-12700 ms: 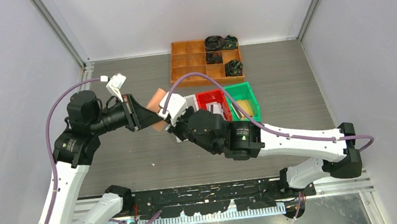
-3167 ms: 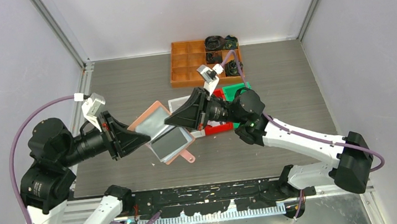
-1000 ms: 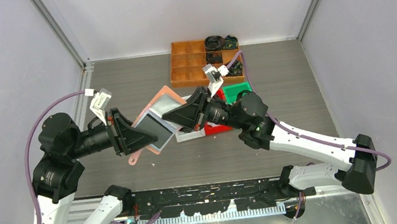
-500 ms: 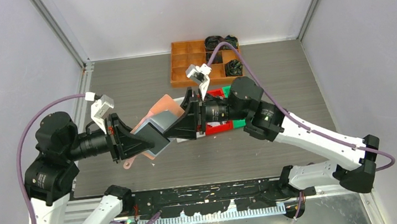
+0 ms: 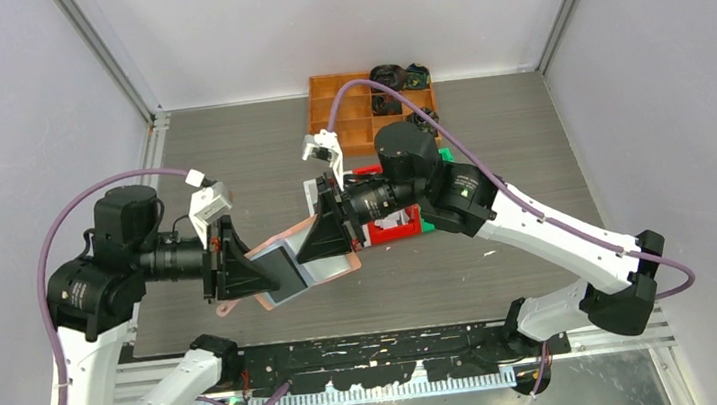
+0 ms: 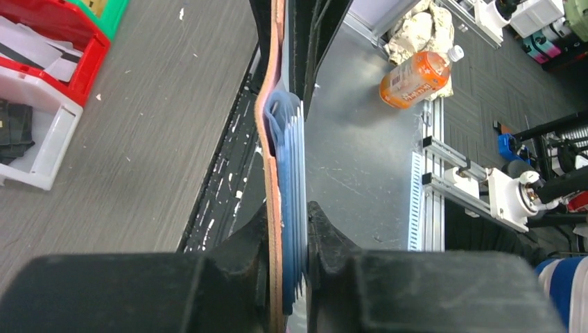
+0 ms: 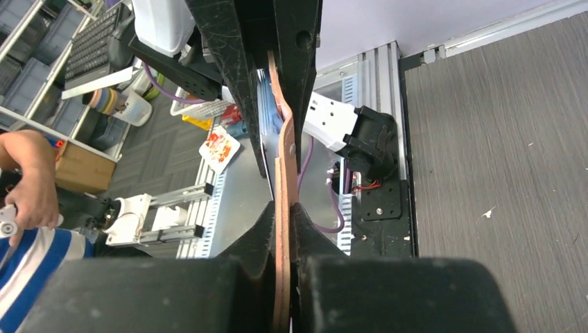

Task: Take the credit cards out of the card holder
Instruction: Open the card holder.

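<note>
The card holder (image 5: 292, 260) is up in the air, just left of the middle in the view from above, over the grey table (image 5: 229, 156). It hangs between the two arms. The left gripper (image 5: 253, 274) is pinched tight on its left side. In the left wrist view both black fingers (image 6: 253, 239) squeeze the pink cover (image 6: 272, 104) and the stack of clear blue pockets (image 6: 291, 159) together. The right gripper (image 5: 314, 245) is pinched tight on the other end of the card holder. In the right wrist view only the thin pink edge (image 7: 283, 173) shows between its fingers. A dark grey-blue flat patch (image 5: 277, 273) faces up; I cannot tell if it is a card or a pocket. An orange tray (image 5: 350, 113) sits at the top middle. A red bin (image 5: 399, 223) sits under the right arm. A white bin (image 6: 35, 149) is at the left edge of the left wrist view.
</note>
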Motion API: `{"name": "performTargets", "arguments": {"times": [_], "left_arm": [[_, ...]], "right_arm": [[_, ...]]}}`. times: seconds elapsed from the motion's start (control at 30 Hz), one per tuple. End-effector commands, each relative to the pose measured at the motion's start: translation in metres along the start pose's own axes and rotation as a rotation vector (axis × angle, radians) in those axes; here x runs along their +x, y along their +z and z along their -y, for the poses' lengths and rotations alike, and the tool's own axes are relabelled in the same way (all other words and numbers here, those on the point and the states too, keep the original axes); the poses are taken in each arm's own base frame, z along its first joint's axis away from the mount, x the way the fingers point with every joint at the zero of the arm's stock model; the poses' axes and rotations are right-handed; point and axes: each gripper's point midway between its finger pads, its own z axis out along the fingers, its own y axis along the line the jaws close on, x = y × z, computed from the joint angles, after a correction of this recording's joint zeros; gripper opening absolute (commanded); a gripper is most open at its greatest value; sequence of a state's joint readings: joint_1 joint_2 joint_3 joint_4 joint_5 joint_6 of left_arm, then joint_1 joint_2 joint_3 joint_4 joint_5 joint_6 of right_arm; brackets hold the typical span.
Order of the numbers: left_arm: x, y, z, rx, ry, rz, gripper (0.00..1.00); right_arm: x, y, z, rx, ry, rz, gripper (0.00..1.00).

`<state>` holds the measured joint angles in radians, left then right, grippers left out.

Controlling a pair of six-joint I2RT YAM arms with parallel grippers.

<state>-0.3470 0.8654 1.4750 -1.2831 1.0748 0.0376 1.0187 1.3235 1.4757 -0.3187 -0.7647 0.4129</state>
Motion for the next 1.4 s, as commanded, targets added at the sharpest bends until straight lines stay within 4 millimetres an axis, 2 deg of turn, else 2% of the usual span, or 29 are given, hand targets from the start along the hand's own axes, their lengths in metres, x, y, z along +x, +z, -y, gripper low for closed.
{"name": "performTargets", "arguments": {"times": [0.0, 0.03, 0.07, 0.13, 0.27, 0.43, 0.57, 0.67, 0.77, 0.93, 1.0, 1.07, 1.27, 1.37], "left_arm": [[-0.012, -0.003, 0.004, -0.022, 0.055, 0.069, 0.32], [-0.013, -0.002, 0.000, -0.046, 0.047, 0.094, 0.44], [-0.016, -0.001, -0.005, -0.070, 0.036, 0.122, 0.52], [-0.019, 0.000, -0.013, -0.109, 0.009, 0.176, 0.56], [-0.032, 0.001, -0.022, -0.151, -0.054, 0.288, 0.54], [-0.053, -0.005, -0.013, -0.146, -0.030, 0.377, 0.38], [-0.061, -0.008, -0.009, -0.144, -0.015, 0.397, 0.27], [-0.066, -0.013, 0.002, -0.133, 0.012, 0.424, 0.22], [-0.073, -0.018, 0.013, -0.113, 0.020, 0.461, 0.23], [-0.074, -0.017, 0.020, -0.069, -0.011, 0.441, 0.43], [-0.073, -0.015, 0.018, -0.072, -0.018, 0.439, 0.45], [-0.073, -0.014, 0.015, -0.077, -0.024, 0.438, 0.42], [-0.082, -0.015, 0.009, -0.100, -0.052, 0.453, 0.13], [-0.086, -0.015, 0.015, -0.073, -0.069, 0.447, 0.08]], "right_arm": [[-0.033, -0.008, -0.017, -0.016, -0.074, 0.128, 0.01], [-0.041, -0.012, -0.014, 0.002, -0.071, 0.180, 0.01], [-0.049, -0.017, -0.012, 0.010, -0.070, 0.238, 0.01], [-0.066, -0.029, -0.013, 0.007, -0.067, 0.364, 0.01], [-0.076, -0.044, -0.019, 0.004, -0.071, 0.499, 0.01], [-0.073, -0.047, -0.020, -0.005, -0.041, 0.512, 0.01], [-0.070, -0.047, -0.023, -0.030, -0.031, 0.517, 0.01], [-0.066, -0.046, -0.021, -0.027, -0.019, 0.511, 0.01], [-0.065, -0.047, -0.020, -0.027, -0.010, 0.522, 0.01], [-0.068, -0.046, -0.021, -0.045, 0.005, 0.534, 0.01], [-0.069, -0.047, -0.023, -0.057, 0.010, 0.538, 0.01], [-0.070, -0.047, -0.026, -0.067, 0.011, 0.542, 0.01], [-0.064, -0.046, -0.032, -0.109, 0.012, 0.513, 0.01], [-0.060, -0.045, -0.036, -0.133, 0.016, 0.496, 0.01]]}}
